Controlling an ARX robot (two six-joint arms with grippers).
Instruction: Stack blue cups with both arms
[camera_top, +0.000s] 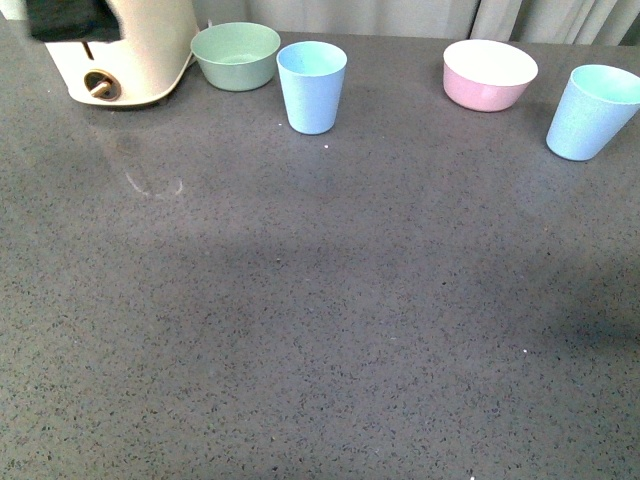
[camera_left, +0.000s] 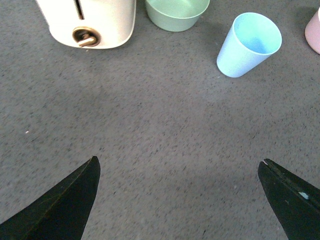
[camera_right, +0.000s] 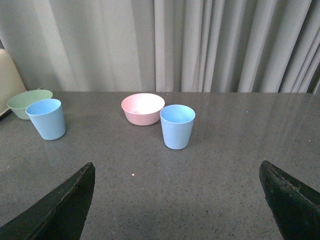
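Blue cup (camera_top: 311, 87) beside green bowl (camera_top: 236, 56), second cup (camera_top: 594, 112) beside pink bowl (camera_top: 489, 75)

Kitchen-type setting is indicated: dark speckled countertop (camera_top: 320, 330), cream toaster (camera_top: 125, 55) placed far left, green bowl (camera_top: 236, 55), pink bowl (camera_top: 489, 74) and blue cups (camera_top: 311, 87) (camera_top: 593, 112) lined along the far side, grey curtains (camera_right: 200, 45) hung behind.

A dark grey, finely speckled, stone-look tabletop (camera_top: 320, 330) fills nearly the whole front view. Along the tabletop's far edge hang pale grey, pleated fabric curtains (camera_right: 200, 45), dropping behind it. Soft, even light falls on the tabletop, leaving a faint sheen and broad, blurred shadows across its middle.
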